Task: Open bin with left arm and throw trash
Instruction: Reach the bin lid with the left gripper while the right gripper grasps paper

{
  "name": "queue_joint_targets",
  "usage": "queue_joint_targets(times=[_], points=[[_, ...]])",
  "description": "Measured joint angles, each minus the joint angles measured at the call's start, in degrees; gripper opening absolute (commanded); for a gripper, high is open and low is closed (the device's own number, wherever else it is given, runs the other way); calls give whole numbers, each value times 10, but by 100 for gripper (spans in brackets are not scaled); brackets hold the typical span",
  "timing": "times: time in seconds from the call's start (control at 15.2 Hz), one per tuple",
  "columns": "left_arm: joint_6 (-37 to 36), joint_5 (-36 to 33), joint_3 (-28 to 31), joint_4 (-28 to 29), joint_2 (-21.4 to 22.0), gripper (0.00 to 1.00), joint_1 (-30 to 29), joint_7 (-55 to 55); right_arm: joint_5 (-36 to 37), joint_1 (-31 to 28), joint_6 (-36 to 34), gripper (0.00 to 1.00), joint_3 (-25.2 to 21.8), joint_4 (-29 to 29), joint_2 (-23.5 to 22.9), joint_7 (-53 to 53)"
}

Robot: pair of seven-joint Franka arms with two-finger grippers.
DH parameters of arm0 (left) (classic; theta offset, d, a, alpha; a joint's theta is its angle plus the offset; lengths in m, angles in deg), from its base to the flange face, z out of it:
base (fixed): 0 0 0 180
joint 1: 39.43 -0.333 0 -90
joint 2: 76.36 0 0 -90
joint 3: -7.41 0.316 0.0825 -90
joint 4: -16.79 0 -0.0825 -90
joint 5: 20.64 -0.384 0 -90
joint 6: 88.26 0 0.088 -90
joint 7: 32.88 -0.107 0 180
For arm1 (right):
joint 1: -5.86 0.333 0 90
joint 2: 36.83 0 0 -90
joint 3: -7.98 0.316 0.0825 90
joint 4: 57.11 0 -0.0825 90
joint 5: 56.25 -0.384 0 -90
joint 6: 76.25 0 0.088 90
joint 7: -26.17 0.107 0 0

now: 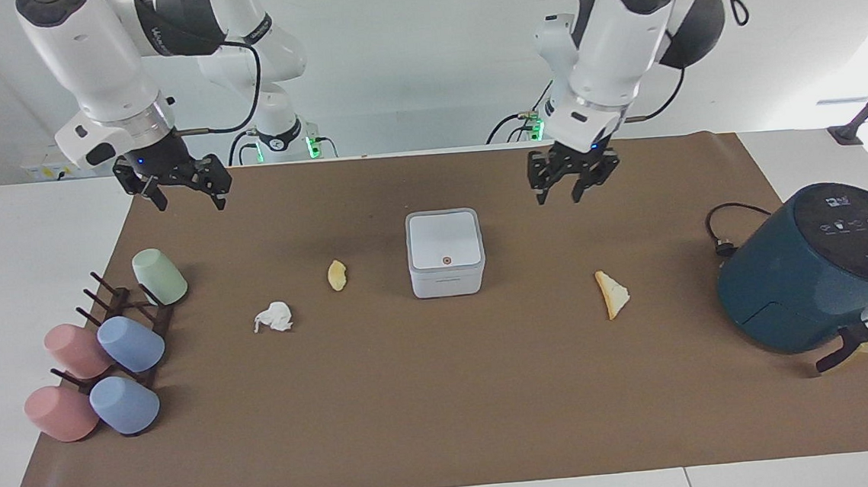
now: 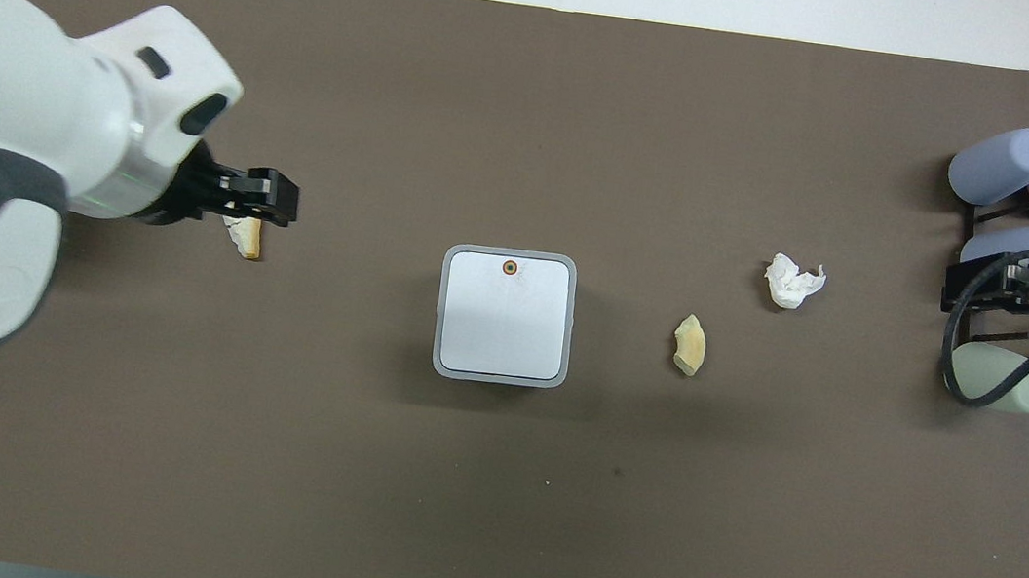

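Note:
The white bin (image 1: 445, 252) stands mid-mat with its lid shut and the red dot button (image 1: 446, 259) on top; it also shows in the overhead view (image 2: 504, 315). My left gripper (image 1: 570, 188) hangs open and empty above the mat, beside the bin toward the left arm's end. In the overhead view the left gripper (image 2: 275, 199) covers part of the bread slice (image 2: 248, 239). The bread slice (image 1: 612, 293), the pale fruit piece (image 1: 337, 275) and the crumpled tissue (image 1: 274, 316) lie on the mat. My right gripper (image 1: 185, 198) waits open, raised at the right arm's end.
A dark teal air fryer (image 1: 817, 266) with a black cable (image 1: 723, 231) stands at the left arm's end. A rack of pastel cups (image 1: 98, 351) sits at the right arm's end. The brown mat (image 1: 446, 411) covers the table.

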Motion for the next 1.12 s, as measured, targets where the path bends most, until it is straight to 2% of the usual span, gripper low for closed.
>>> queue_joint_targets(times=[0.26, 0.46, 0.86, 1.12], points=[[73, 0, -1, -20, -93, 0, 86, 65, 0, -8, 126, 100, -1, -100, 27, 0], [87, 0, 0, -28, -123, 0, 101, 65, 0, -8, 189, 100, -1, -142, 23, 0], [112, 0, 1, -28, -143, 0, 108, 65, -1, 0, 326, 100, 1, -169, -70, 0], [135, 0, 4, -28, -150, 0, 108, 65, -2, 28, 464, 100, 2, -225, -110, 1]])
